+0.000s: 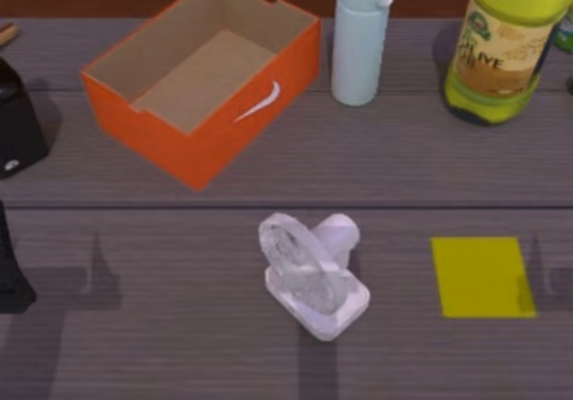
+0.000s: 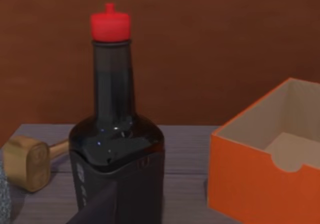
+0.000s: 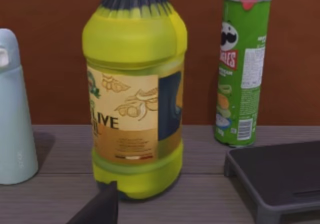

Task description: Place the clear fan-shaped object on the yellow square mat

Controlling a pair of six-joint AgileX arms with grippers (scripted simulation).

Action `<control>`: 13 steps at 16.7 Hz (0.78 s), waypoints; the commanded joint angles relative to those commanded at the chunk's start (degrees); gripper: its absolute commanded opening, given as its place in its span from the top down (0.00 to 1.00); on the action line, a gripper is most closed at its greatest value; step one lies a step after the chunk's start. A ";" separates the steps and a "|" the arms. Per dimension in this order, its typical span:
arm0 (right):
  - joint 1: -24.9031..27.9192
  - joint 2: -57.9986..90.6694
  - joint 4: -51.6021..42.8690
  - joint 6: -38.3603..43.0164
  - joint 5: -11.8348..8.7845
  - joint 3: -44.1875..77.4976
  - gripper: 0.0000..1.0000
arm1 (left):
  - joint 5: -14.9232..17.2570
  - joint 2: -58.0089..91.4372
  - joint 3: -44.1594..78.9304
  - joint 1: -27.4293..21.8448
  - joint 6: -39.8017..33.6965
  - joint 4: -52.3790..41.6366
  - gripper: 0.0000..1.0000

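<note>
The clear fan-shaped object [image 1: 312,275] stands alone on the table's front middle, its ribbed translucent disc upright on a white rounded base. The yellow square mat [image 1: 482,276] lies flat to its right, with bare table between them and nothing on it. Neither gripper is near either thing. Only a dark sliver of my left gripper [image 2: 100,206] shows in the left wrist view, in front of a dark sauce bottle [image 2: 116,149]. A similar sliver of my right gripper [image 3: 97,208] shows in the right wrist view, before the olive oil bottle [image 3: 135,93].
An open orange shoe box [image 1: 201,78] sits at the back left. A pale-blue bottle [image 1: 360,38] and the olive oil bottle [image 1: 501,46] stand along the back. A green chips can [image 3: 242,68], a dark tray [image 3: 277,176] and a wooden mallet [image 2: 27,161] also stand nearby.
</note>
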 joint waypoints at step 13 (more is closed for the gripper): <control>15.74 37.87 -28.41 1.50 0.18 36.25 0.00 | 0.00 0.00 0.00 0.00 0.00 0.00 0.00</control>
